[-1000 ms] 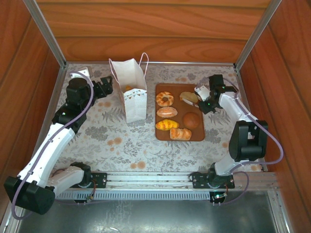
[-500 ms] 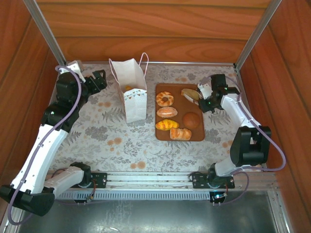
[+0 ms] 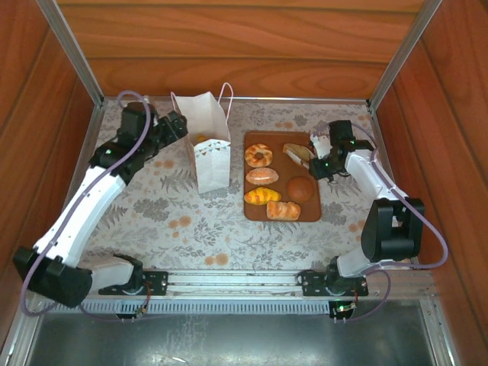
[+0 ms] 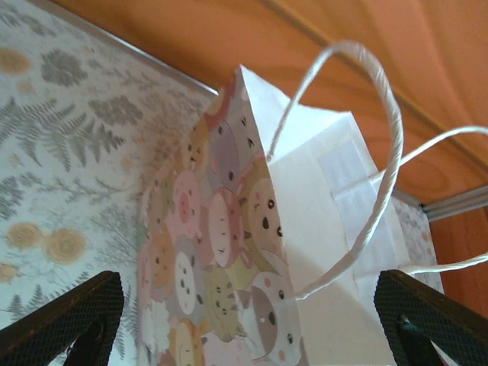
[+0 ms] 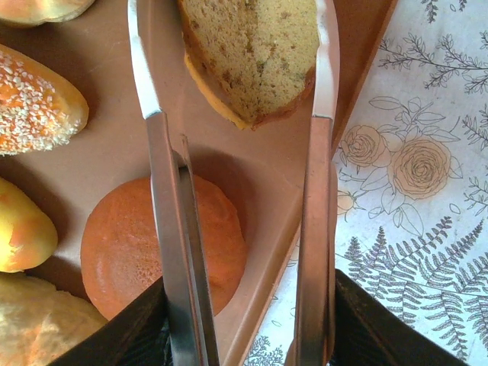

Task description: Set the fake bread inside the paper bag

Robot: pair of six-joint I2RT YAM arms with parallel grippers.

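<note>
The right tool (image 3: 322,155) is clamped on a pair of metal tongs (image 5: 171,229), and the tongs' two blades stand open around a pale bread slice (image 5: 255,57) at the far right corner of the brown tray (image 3: 280,164). Whether the slice rests on the tray or hangs just above it, I cannot tell. Under the tongs on the tray lies a round dark bun (image 5: 130,252), with a sesame roll (image 5: 34,103) to its left. From above, the tray also carries a ringed donut (image 3: 258,155) at its far left, a yellow croissant (image 3: 261,196) and a brown twisted roll (image 3: 283,210) at its near edge. The tray sits on the flower-patterned surface (image 3: 191,221), just right of the paper bag (image 3: 212,164).

The bag stands upright with its mouth open, and something orange (image 3: 200,139) shows inside it. The left tool (image 3: 174,124) is just beside the bag's far left side with its jaws spread wide and nothing between them; in the left wrist view its dark fingers (image 4: 65,320) frame the bag's cartoon-animal side panel and a looping cord handle (image 4: 381,191)
</note>
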